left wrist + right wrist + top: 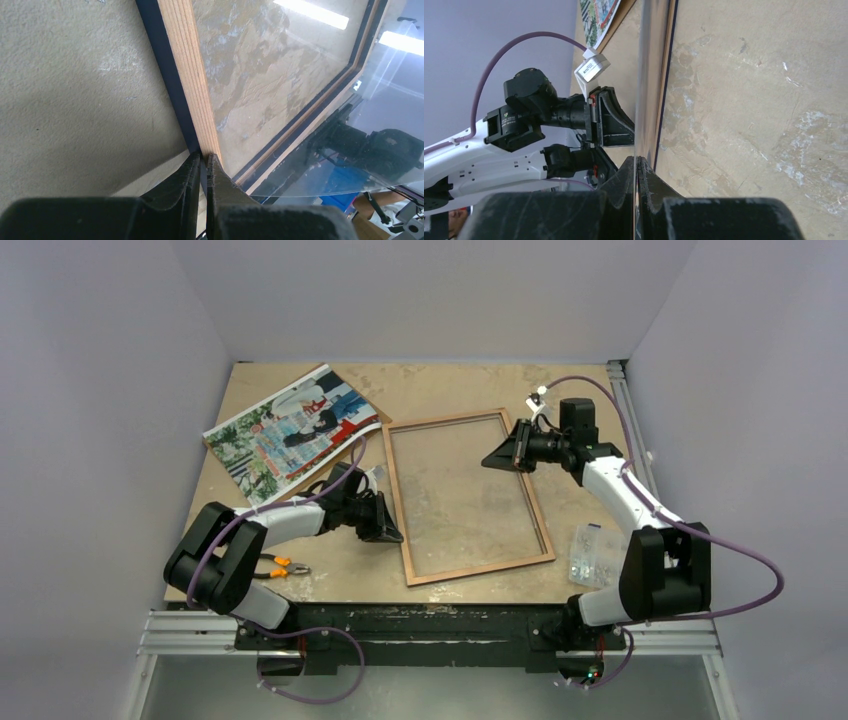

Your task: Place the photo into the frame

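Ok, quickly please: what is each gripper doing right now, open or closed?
Left gripper: closed, pinching the left rail of the thin rectangular picture frame, wood-brown with a dark blue edge.
Right gripper: closed, pinching the clear pane.

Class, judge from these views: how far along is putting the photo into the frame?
Done: the frame lies with its wood-brown back up, and the table shows through its pane, so nothing is in it. In hand: the left gripper is shut on a frame rail, the right gripper on the clear pane. Left: the photo lies apart at the far left and is not yet placed inside.
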Tool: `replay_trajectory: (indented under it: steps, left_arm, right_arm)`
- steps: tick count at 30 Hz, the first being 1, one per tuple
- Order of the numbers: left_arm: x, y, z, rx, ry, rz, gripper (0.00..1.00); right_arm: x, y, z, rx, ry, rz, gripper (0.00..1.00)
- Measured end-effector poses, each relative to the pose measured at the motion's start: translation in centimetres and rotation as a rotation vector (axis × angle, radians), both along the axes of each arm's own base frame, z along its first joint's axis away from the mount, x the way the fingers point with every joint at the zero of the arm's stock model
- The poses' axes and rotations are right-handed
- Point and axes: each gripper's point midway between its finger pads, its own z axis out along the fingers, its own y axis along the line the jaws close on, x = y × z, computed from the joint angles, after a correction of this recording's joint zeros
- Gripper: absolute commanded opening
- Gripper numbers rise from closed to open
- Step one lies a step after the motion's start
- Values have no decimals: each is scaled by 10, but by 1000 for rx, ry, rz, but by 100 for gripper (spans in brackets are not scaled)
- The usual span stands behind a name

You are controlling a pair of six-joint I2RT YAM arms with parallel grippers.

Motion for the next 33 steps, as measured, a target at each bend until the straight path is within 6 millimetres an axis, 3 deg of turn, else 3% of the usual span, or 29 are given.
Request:
replay_trajectory:
  steps: [22,33]
  left_arm:
    - [0,0,0,0,-1,0,0]
    - [0,0,0,-1,-1,0,0]
  right_arm:
    - [0,-12,-16,-107,-5,-4,0]
    - [-2,-4,-6,-50,-55,49,0]
